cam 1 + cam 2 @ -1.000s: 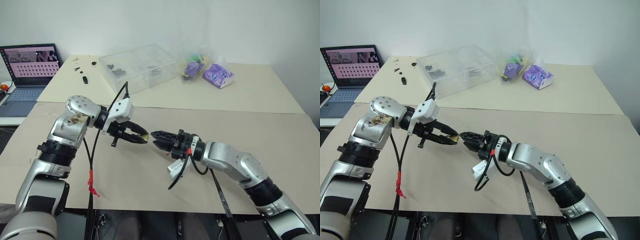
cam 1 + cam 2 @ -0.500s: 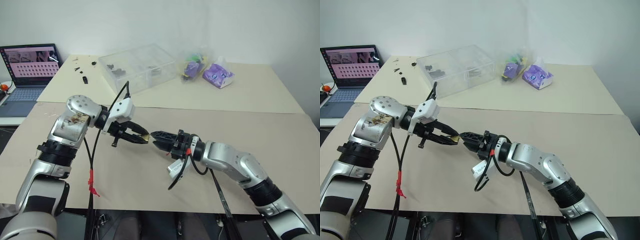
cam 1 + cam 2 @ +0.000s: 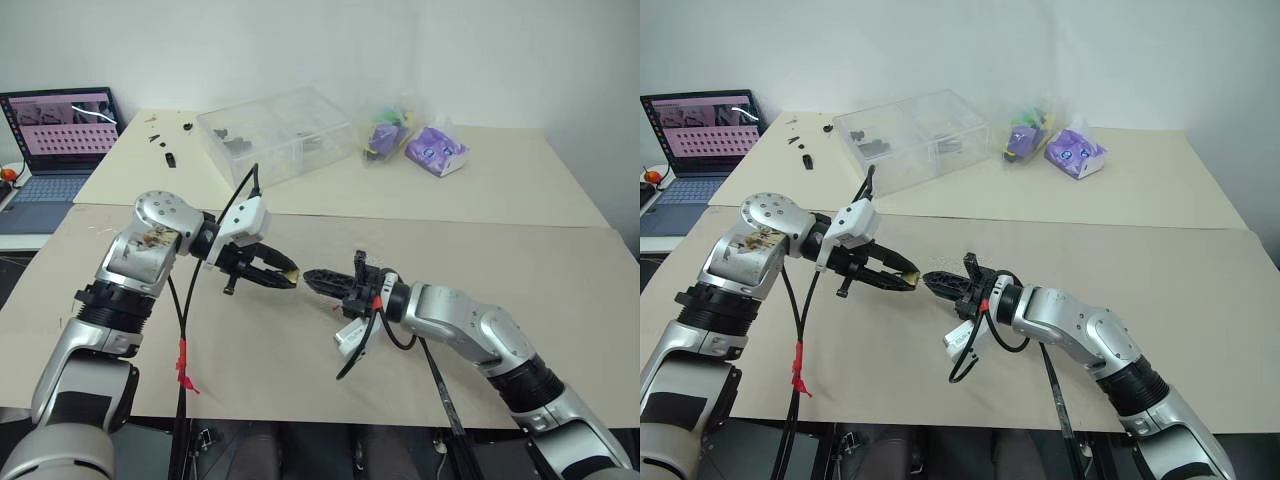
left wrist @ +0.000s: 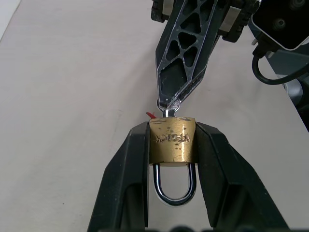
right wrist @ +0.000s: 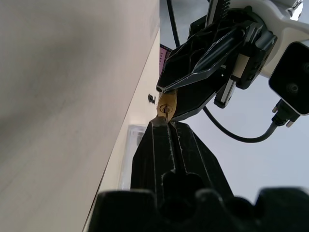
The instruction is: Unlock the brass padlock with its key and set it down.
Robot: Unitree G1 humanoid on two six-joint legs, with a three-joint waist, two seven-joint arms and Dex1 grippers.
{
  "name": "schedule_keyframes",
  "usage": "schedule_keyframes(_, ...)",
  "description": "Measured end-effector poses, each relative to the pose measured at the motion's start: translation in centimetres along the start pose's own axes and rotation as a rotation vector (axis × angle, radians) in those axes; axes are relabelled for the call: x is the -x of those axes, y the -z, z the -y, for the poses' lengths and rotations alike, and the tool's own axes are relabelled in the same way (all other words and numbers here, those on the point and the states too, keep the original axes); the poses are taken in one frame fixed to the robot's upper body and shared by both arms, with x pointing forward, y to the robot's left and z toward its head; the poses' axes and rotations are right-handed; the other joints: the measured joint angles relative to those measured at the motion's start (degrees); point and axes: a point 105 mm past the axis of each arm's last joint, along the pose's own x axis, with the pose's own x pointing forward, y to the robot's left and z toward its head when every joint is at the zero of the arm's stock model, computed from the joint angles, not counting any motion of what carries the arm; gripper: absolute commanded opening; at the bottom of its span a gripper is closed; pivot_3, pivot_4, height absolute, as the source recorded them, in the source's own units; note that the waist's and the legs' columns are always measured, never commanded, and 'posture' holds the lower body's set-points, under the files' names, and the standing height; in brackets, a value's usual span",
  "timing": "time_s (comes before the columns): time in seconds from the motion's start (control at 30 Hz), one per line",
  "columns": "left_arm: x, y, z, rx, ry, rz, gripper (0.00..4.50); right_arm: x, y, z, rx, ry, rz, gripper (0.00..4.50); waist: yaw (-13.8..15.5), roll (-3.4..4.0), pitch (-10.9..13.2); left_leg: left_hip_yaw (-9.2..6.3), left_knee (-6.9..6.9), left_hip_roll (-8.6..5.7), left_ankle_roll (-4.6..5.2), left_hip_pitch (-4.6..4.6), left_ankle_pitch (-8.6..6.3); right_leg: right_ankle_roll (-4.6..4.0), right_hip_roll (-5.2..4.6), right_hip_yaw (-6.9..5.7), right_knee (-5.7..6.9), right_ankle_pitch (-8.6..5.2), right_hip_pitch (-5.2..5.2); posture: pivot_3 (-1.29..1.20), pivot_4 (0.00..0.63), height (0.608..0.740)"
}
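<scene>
A: What's the room like?

B: A plain white wall [image 3: 300,45] stands behind two pale beige surfaces: the near worktop [image 3: 300,360] and a second table [image 3: 500,190] butted against its far edge.

A: Anything on that far table?

B: A clear plastic box [image 3: 275,133], purple packets [image 3: 435,150] and small dark bits [image 3: 165,140]. An open laptop [image 3: 55,150] sits at the far left. The light is even.

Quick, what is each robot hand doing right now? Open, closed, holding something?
Left gripper: closed on the brass padlock, shackle toward the wrist.
Right gripper: fingers pinched shut on the key, which sits in the padlock.
</scene>
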Motion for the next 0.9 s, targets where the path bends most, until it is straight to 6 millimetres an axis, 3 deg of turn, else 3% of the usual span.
schedule_keyframes(0.23, 0.0, 0.0, 0.0, 0.000, -0.001, -0.001, 1.22, -0.1, -0.1, 0.0, -0.051, -0.010, 0.009, 0.03, 0.0, 0.00, 0.0, 0.00, 0.00, 0.00, 0.00, 0.00, 0.00, 0.00, 0.00, 0.00, 0.00, 0.00, 0.00, 0.00, 0.150, 0.726)
schedule_keyframes(0.67, 0.3, 0.2, -0.3, 0.007, -0.038, -0.012, 1.22, -0.9, 0.8, 0.1, -0.600, -0.065, -0.007, 0.03, 0.0, 0.00, 0.0, -0.02, 0.00, 0.02, 0.00, 0.01, 0.00, -0.04, 0.02, -0.01, 0.01, 0.05, 0.03, 0.00, 0.150, 0.726)
schedule_keyframes(0.9, 0.4, 0.2, -0.4, 0.006, -0.046, -0.010, 1.22, -1.2, 0.9, 0.2, -0.715, -0.076, -0.020, 0.03, 0.0, 0.00, 0.0, -0.02, 0.00, 0.02, 0.00, 0.01, 0.00, -0.04, 0.02, -0.01, 0.02, 0.05, 0.02, 0.00, 0.150, 0.726)
